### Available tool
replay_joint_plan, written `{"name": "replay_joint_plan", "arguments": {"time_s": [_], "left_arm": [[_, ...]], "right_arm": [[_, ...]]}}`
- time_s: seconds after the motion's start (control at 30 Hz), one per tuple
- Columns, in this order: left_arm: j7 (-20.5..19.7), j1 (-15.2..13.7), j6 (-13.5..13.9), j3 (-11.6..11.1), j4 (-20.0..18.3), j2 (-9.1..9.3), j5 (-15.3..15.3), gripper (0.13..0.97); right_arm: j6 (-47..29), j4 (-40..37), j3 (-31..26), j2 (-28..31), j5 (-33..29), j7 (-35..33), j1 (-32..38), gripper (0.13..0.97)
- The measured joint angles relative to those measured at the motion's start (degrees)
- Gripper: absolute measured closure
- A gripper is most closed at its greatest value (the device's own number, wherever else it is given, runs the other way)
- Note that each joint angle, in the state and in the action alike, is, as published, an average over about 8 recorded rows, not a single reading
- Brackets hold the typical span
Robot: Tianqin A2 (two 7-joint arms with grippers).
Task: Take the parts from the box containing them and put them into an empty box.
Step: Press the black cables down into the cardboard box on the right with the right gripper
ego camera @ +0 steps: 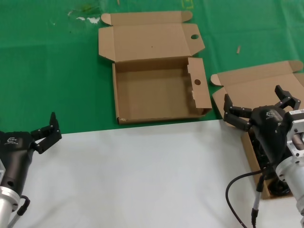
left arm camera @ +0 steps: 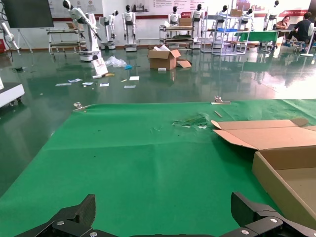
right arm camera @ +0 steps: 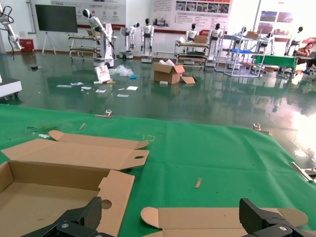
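The right gripper (ego camera: 259, 108) hangs with its fingers spread wide and nothing in them, above the plain-lidded cardboard box (ego camera: 266, 83) at the table's right edge. Beneath the arm, the black cable bundles (ego camera: 278, 187) lie inside that box. The left gripper (ego camera: 46, 133), also spread and holding nothing, waits near the left edge. The holed-flap box (ego camera: 156, 90) between them is bare inside, so no transfer appears done; every bundle remains to be moved.
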Motion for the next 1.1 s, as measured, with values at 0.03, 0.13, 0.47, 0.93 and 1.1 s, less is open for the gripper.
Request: {"name": "replay_joint_plan", "arguments": {"time_s": [0.03,0.13,0.47,0.93,1.1], "left_arm": [[0.00,0.00,0.00,0.00,0.00,0.00,0.00,0.132],[0.00,0.00,0.00,0.00,0.00,0.00,0.00,0.132],[0.01,0.00,0.00,0.00,0.00,0.00,0.00,0.132],[0.01,0.00,0.00,0.00,0.00,0.00,0.00,0.176],[0.01,0.00,0.00,0.00,0.00,0.00,0.00,0.204]], "right_arm": [[0.00,0.00,0.00,0.00,0.00,0.00,0.00,0.129],[0.00,0.00,0.00,0.00,0.00,0.00,0.00,0.129],[0.00,0.00,0.00,0.00,0.00,0.00,0.00,0.129],[-0.33,0.03,0.43,-0.34,0.00,-0.32,-0.09,0.129],[-2.25,0.18,2.75,-2.24,0.15,-2.25,-0.56,0.129]]}}
